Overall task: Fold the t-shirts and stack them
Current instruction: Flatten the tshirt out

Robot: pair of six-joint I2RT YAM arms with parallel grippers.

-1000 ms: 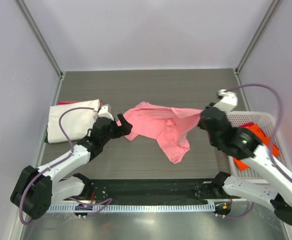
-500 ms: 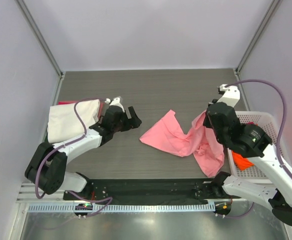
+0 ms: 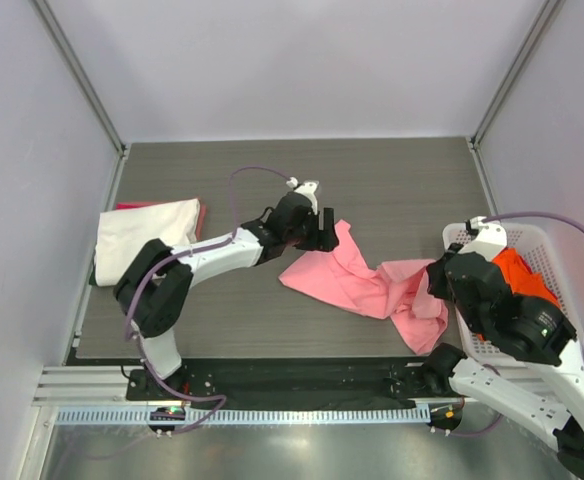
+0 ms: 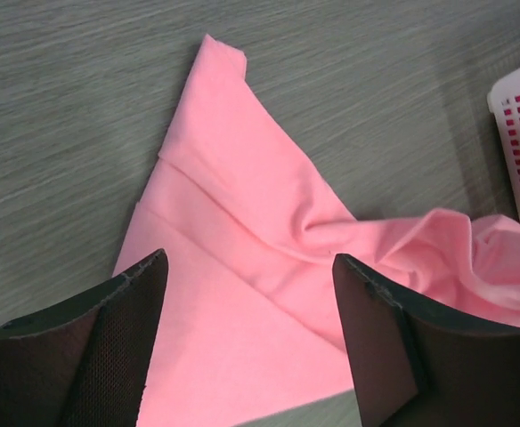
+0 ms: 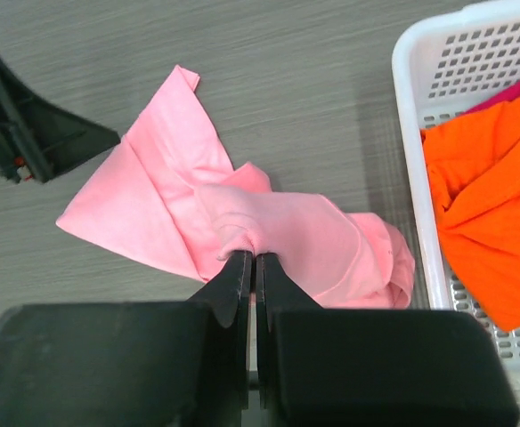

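Note:
A light pink t-shirt (image 3: 357,282) lies crumpled on the dark table between the arms. My left gripper (image 3: 324,232) is open and empty, hovering over the shirt's far left corner; in the left wrist view (image 4: 249,258) the pink cloth (image 4: 233,205) lies below the spread jaws. My right gripper (image 3: 437,278) is shut on a bunched fold of the pink shirt (image 5: 287,222), as the right wrist view (image 5: 253,256) shows. A folded cream-white shirt (image 3: 142,240) lies at the far left on a red one (image 3: 203,212). An orange shirt (image 3: 524,282) lies in the basket.
The white mesh basket (image 3: 504,229) stands at the right edge, next to my right arm; it also shows in the right wrist view (image 5: 411,116) with the orange shirt (image 5: 483,205). Grey walls enclose the table on three sides.
My left gripper reached right, over the pink shirt's left corner. My right gripper pulled the shirt toward the near right, and the shirt dropped onto the table.

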